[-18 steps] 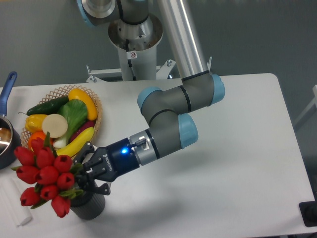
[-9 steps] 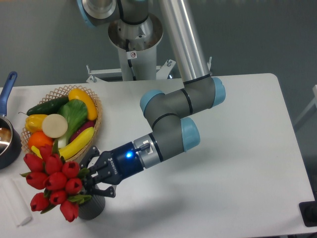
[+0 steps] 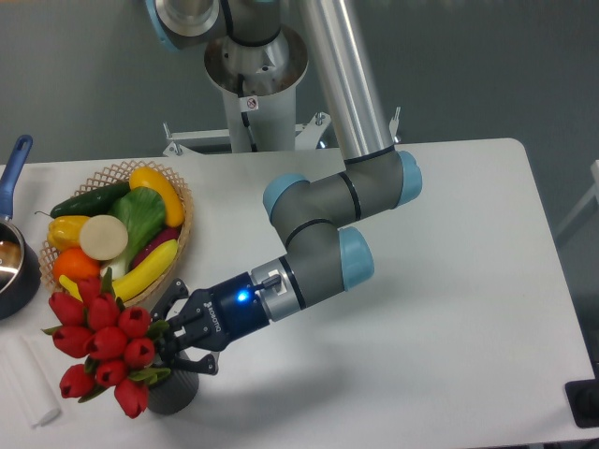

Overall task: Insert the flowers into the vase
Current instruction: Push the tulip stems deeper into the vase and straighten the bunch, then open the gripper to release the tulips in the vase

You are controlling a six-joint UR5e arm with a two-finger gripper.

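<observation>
Red tulip flowers (image 3: pixel 101 348) are seen bunched over the grey vase (image 3: pixel 173 395) at the table's front-left corner, just left of the gripper (image 3: pixel 171 342), whose fingers are clamped on their stems.

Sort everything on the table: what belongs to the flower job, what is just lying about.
Job: bunch of red tulip buds with green leaves; short dark grey ribbed vase; two-finger gripper.

Lying about: round wicker basket of vegetables; dark saucepan with blue handle.

The tool (image 3: pixel 168 339) has lowered the flowers (image 3: pixel 101 344) onto the vase (image 3: pixel 174 394).
</observation>
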